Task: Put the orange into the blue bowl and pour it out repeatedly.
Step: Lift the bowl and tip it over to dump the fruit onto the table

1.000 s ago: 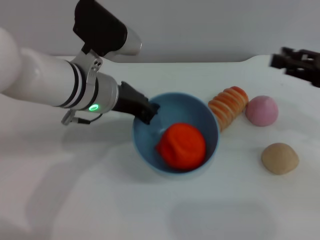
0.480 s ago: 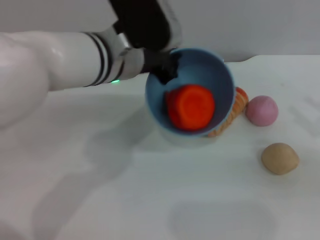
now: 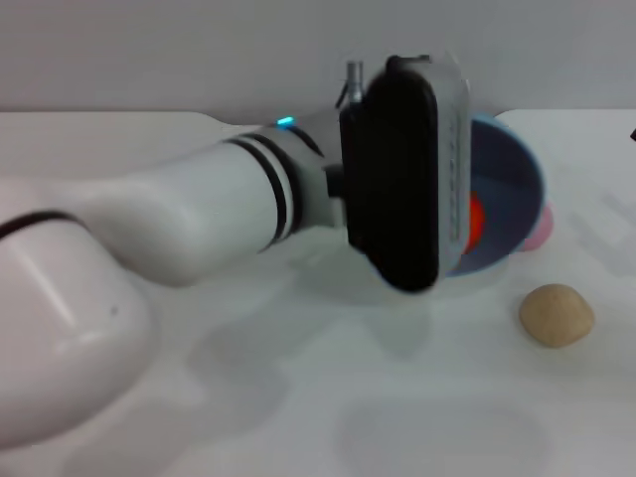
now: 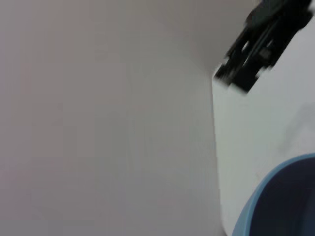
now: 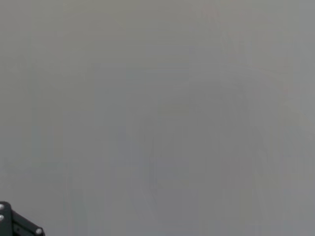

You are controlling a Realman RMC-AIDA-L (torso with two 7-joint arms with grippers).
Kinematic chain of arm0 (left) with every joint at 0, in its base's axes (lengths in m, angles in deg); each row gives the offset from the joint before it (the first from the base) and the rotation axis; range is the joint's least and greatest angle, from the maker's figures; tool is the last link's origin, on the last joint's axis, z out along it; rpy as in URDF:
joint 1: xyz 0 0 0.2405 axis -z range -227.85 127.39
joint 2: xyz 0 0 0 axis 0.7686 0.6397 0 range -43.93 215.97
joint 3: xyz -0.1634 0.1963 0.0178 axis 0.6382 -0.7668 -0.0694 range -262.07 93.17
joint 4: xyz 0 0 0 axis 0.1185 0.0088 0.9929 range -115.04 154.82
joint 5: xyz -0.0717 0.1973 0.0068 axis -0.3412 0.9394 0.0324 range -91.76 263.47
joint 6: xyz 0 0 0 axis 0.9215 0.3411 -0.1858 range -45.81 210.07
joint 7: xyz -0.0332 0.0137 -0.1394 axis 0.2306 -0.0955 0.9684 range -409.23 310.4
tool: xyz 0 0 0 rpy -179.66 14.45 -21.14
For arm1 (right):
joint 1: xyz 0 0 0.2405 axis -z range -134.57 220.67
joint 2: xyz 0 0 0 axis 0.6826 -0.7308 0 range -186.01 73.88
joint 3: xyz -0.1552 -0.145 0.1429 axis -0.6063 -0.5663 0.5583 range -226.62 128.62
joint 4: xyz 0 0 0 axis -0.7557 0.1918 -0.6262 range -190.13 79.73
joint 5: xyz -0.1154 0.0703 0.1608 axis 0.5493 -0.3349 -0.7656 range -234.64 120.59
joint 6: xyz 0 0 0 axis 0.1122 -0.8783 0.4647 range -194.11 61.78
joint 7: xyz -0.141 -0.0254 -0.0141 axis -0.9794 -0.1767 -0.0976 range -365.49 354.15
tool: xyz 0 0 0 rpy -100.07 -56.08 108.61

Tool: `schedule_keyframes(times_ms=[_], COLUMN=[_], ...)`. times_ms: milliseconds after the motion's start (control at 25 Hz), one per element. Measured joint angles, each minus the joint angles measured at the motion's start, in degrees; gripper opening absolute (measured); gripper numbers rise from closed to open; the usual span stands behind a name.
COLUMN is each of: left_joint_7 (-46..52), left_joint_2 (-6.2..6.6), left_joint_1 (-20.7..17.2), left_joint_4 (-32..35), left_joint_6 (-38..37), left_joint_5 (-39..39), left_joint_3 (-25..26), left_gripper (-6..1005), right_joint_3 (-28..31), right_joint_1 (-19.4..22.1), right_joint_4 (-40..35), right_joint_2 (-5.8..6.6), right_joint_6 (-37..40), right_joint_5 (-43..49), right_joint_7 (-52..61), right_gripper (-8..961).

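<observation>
My left arm reaches across the head view, and its black wrist block covers the left gripper's fingers. It holds the blue bowl by its rim, lifted off the table and tipped steeply on its side. A sliver of the orange shows inside the bowl, behind the wrist block. The bowl's rim also shows in the left wrist view. My right gripper is parked off at the table's far right edge, away from the bowl.
A tan ball lies on the white table to the right front. A pink ball peeks out behind the bowl. The striped bread loaf is hidden. The right wrist view shows only grey wall.
My left arm has lifted the bowl from the table, swung it right and tipped it further over. The orange has slid toward the bowl's low side and is now mostly hidden.
</observation>
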Motion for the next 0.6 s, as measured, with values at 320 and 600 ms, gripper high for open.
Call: schedule_keyframes(times_ms=[320, 600], left_joint_7=[-18.8, -29.1], left_joint_2=[-0.2, -0.26], left_joint_1=[-7.4, -13.3], left_joint_4=[-0.6, -3.8], left_joint_6=[15.3, 29.7], left_joint_5=[0.1, 0.1], left_joint_3=[-5.2, -7.5], left_gripper=[-1, 0], right_joint_3=[0.1, 1.0], right_joint_1=[-0.5, -0.5], right_joint_4=[0.5, 0.8], right_joint_2=[0.06, 0.06], right_joint_6=[0.7, 0.6], right_joint_5=[0.0, -1.3], right_joint_7=[0.3, 0.3], right_gripper=[720, 720])
